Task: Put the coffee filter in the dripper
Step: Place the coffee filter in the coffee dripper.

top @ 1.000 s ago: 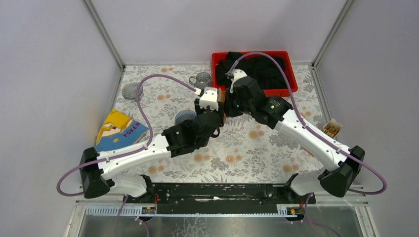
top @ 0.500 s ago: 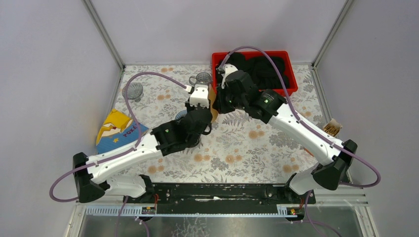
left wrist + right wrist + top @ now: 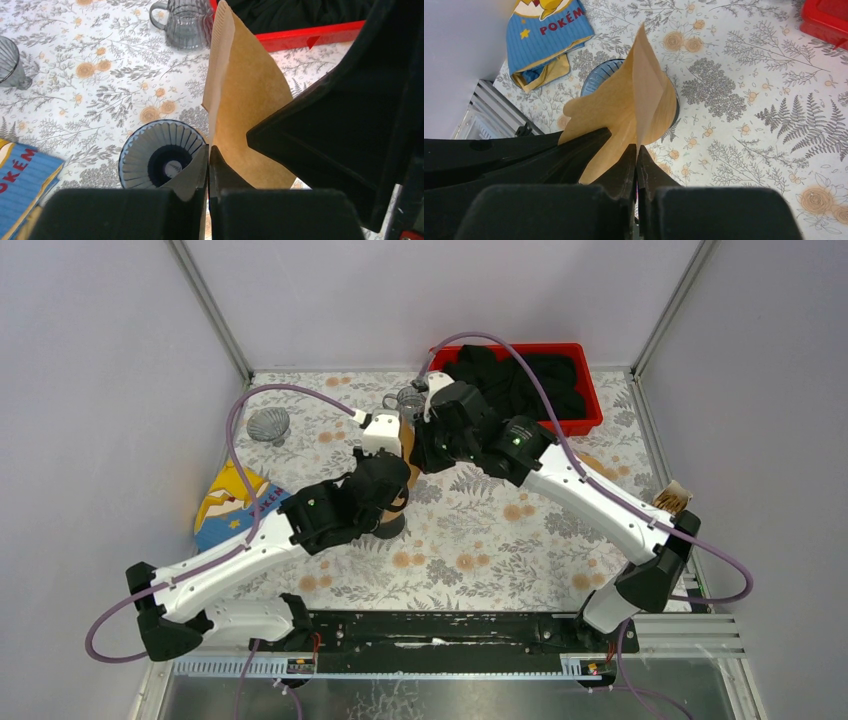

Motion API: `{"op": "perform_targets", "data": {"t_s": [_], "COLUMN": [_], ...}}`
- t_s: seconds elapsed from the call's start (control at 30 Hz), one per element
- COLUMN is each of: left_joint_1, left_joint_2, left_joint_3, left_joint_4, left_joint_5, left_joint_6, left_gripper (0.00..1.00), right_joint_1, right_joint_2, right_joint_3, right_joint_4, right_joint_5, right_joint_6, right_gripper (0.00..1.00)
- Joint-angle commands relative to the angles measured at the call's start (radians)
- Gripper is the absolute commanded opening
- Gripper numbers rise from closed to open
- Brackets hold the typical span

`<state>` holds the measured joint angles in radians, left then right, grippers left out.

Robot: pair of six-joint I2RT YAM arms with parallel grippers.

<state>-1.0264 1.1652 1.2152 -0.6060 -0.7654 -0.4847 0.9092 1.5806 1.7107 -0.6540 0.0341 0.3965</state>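
Two grips on one coffee filter (image 3: 250,95), left end effector (image 3: 208,151) and right end effector (image 3: 636,151); dripper (image 3: 142,157) hole only in left-wrist view.

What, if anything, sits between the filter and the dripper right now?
Nothing visible. The coffee filter, pinched by the left gripper and right gripper, hangs over the dripper, whose ribbed cone looks empty.

Bg: plain pale lilac-grey walls (image 3: 100,390) on 3 sides, alu posts (image 3: 213,315) in the back corners. White tablecloth (image 3: 480,540) w/ grey ferns + orange roses. Black rail (image 3: 440,628) along near edge. Soft, even light.
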Motion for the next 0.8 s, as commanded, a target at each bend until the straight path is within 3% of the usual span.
{"op": "perform_targets", "data": {"t_s": [0.0,0.77], "left_joint_1": [0.017,0.170], "left_joint_2": [-0.028,-0.044], "left_joint_3": [0.034,0.096], "left_joint_4": [-0.087,-0.293], "left_joint_5": [0.014,0.227], "left_joint_6": [-0.039,-0.062], "left_gripper": [0.02,0.00], "right_joint_1": [0.028,0.099], "right_joint_2": [0.013,0.079], "right_joint_3": [0.054,0.064], "right_joint_4": [0.015,0.102], "right_joint_5": [-0.015,0.076], "right_joint_6": [-0.023,-0.014], "right_gripper": [0.07,0.46]}}
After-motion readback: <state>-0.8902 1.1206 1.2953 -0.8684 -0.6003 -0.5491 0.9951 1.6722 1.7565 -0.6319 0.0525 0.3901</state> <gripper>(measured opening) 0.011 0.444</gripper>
